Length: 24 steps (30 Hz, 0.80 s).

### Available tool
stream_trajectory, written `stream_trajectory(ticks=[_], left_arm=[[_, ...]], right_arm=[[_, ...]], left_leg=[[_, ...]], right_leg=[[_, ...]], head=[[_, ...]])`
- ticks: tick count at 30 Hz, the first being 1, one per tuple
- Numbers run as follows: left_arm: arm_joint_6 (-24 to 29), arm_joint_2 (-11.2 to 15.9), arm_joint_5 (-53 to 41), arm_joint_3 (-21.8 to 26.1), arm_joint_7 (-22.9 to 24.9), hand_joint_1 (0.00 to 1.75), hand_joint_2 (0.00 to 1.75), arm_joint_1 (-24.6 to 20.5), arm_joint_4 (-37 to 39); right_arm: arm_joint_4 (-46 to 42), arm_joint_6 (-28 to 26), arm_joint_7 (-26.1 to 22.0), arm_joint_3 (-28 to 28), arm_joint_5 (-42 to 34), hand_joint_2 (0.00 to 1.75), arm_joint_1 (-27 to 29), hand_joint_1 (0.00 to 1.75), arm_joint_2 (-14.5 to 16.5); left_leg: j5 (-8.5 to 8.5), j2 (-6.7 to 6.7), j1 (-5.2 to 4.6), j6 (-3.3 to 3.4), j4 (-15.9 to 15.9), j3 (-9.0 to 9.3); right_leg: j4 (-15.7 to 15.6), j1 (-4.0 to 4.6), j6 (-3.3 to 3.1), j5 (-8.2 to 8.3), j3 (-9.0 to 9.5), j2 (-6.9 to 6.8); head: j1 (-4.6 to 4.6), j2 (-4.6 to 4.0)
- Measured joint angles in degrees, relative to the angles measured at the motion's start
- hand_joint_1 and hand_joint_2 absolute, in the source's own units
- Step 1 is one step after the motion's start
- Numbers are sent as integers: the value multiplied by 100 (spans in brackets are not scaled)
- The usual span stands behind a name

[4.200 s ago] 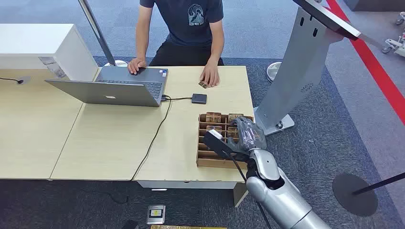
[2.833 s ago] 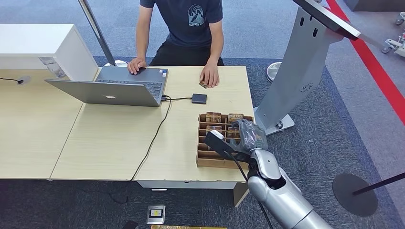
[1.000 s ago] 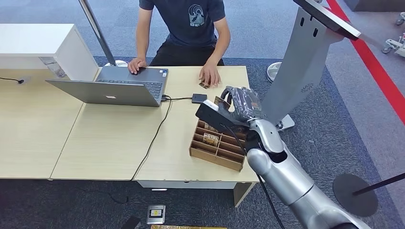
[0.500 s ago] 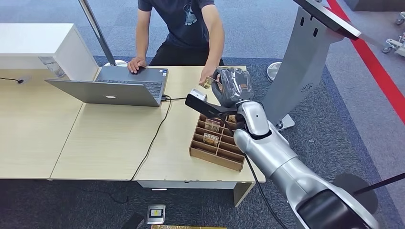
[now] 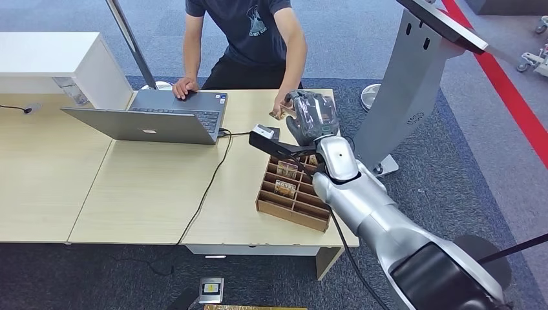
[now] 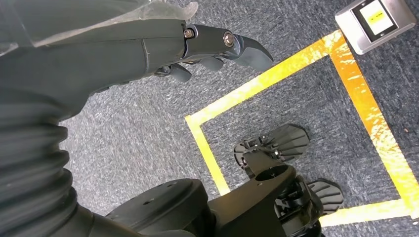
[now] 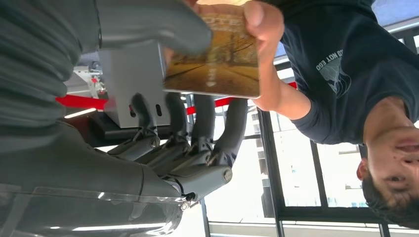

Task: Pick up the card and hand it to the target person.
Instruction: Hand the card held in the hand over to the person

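Note:
My right hand (image 5: pixel 311 115) is raised over the far right of the desk and holds a card with a golden autumn picture (image 7: pixel 212 54) between its thumb (image 7: pixel 148 24) and fingers. In the head view the card (image 5: pixel 282 115) is a small sliver beside the person's hand (image 5: pixel 282 105). The seated person (image 5: pixel 249 35) in a dark T-shirt pinches the card's far edge with their fingers (image 7: pixel 257 19). My left hand (image 6: pixel 217 44) hangs beside my body above the carpet and holds nothing.
A cardboard divider box (image 5: pixel 291 216) with several cards lies askew near the desk's right front. An open laptop (image 5: pixel 155 116) with a black cable and a small dark device (image 5: pixel 266 132) sit farther left. A grey kiosk stand (image 5: pixel 413 84) rises right of the desk.
My right hand rose from the cardboard box with a card and swung forward to the person. The box slid and turned askew. The person's hand lifted off the desk and took the card's edge.

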Motion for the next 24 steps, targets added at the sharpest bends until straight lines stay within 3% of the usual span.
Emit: stream_trajectory(ticks=[2,8,13,18,23,24], left_arm=[[4,-4,15,-14,-7,0,0,-4,0],[41,-9,134,-19,-13,0,0,-8,0],[139,-11,276,-19,-62,0,0,19,0],[266,-11,385,-19,-143,0,0,106,0],[367,-10,448,-16,-227,0,0,205,0],[373,-9,467,-15,-249,0,0,227,0]], right_arm=[[80,-15,-6,10,2,175,-10,0,20],[237,-146,-185,6,-131,175,-18,0,42],[164,-75,-768,-218,-1252,175,74,0,30],[-501,831,-1068,-612,-3085,175,612,0,-164],[-1564,1968,-1390,-1124,-5242,175,1406,0,-691],[-1811,2117,-1439,-1242,-5543,131,1594,0,-828]], left_leg=[[0,0,0,0,0,0],[0,0,0,0,0,1],[0,1,0,0,0,3],[-1,0,0,0,1,5],[-3,-2,-3,3,3,7],[-4,-2,-3,5,3,7]], right_leg=[[0,0,0,0,0,0],[0,0,0,0,0,0],[-1,0,0,0,1,0],[-4,0,0,0,2,0],[-10,0,1,0,5,0],[-11,0,1,0,6,-1]], head=[[0,0],[0,-1],[0,0],[0,-1],[0,0],[1,0]])
